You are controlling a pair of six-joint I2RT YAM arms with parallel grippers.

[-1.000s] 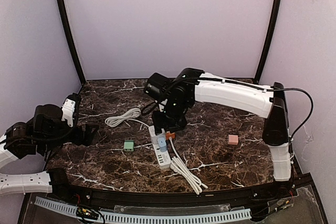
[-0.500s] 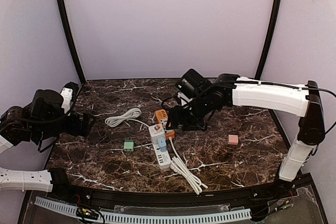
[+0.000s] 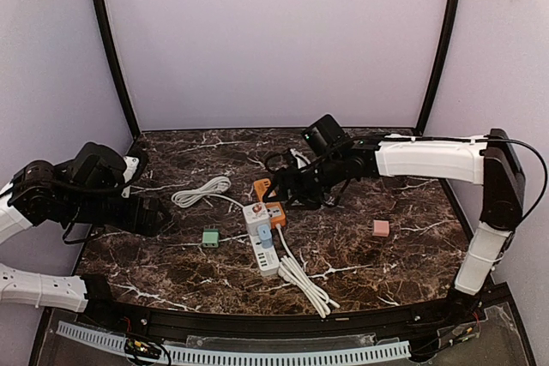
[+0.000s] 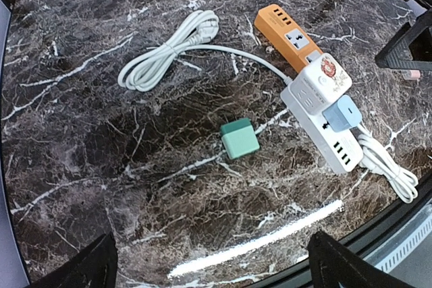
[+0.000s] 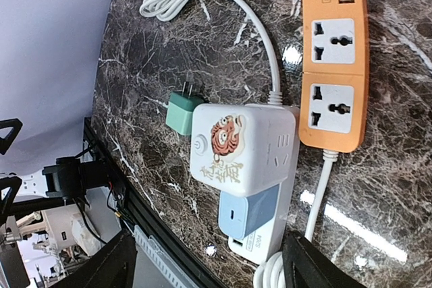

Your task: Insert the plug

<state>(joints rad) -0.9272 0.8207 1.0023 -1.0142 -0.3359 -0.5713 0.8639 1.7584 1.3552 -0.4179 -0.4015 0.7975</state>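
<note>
A green plug [image 3: 210,237] lies loose on the marble table, left of the white power strip [image 3: 267,259]; it also shows in the left wrist view [image 4: 239,137] and in the right wrist view [image 5: 181,114], prongs pointing away from the strip. A white cube adapter with a tiger picture [image 5: 243,150] and a blue charger [image 5: 248,210] sit in the white strip. An orange power strip [image 3: 268,195] lies beside it, its sockets [image 5: 334,59] bare. My left gripper [image 3: 159,214] is open and empty, left of the green plug. My right gripper [image 3: 283,190] is open and empty above the strips.
A pink plug [image 3: 381,228] lies at the right. A coiled white cable [image 3: 202,191] lies behind the green plug. A bundled white cord [image 3: 304,280] runs from the orange strip to the front edge [image 3: 274,323]. Purple walls enclose the table.
My right arm has pulled back to the right, uncovering the orange strip. My left arm has shifted only slightly over the table's left side.
</note>
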